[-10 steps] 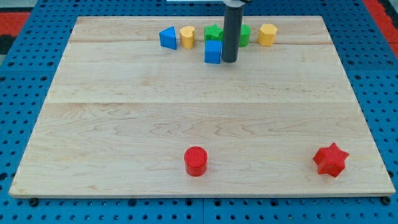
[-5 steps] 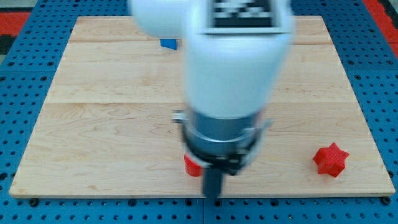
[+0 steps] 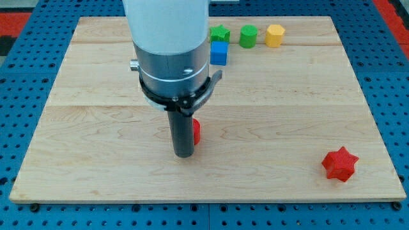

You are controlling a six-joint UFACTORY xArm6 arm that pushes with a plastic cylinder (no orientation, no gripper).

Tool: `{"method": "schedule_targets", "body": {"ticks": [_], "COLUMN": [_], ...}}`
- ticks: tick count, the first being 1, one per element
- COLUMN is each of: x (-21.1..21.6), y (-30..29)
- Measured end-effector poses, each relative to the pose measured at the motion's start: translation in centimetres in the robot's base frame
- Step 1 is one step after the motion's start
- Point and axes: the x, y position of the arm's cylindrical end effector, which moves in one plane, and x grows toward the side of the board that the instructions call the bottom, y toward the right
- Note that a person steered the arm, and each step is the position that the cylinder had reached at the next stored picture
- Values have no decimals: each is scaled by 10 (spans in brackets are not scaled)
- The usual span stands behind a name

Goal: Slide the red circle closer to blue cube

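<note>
Camera view: 1 arm, 1 wooden tabletop on a blue pegboard, frame taken from above the near edge.
Hidden: the arm's white and grey body covers the stretch of the top just left of centre, so nothing behind it there can be made out.
Red circle: only a sliver shows, at the rod's right side, slightly left of the tabletop's centre and nearer the bottom edge than the top; the rest is behind the rod.
My tip: on the wood, at the red circle's left and bottom side, apparently touching it; actual contact cannot be confirmed.
Pincer: none fitted; the arm ends in a plain dark rod, with no jaws to open or close.
Blue cube: near the top edge, just right of the arm's body, well apart from the red circle.
Top-edge row: green star-like block, partly cut off by the arm, green block and yellow block, shapes hard to read.
Red star: near the bottom-right corner, alone.
Writing: none legible.
Open room: bare wood lies between the red circle and the blue cube, and along the right half toward the right edge.
</note>
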Motion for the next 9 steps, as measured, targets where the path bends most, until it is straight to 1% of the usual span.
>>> {"method": "schedule_targets", "body": {"ticks": [4, 5, 6, 7, 8, 9], "x": [-89, -89, -101, -126, -141, -142], "y": [17, 17, 18, 29, 43, 46]}}
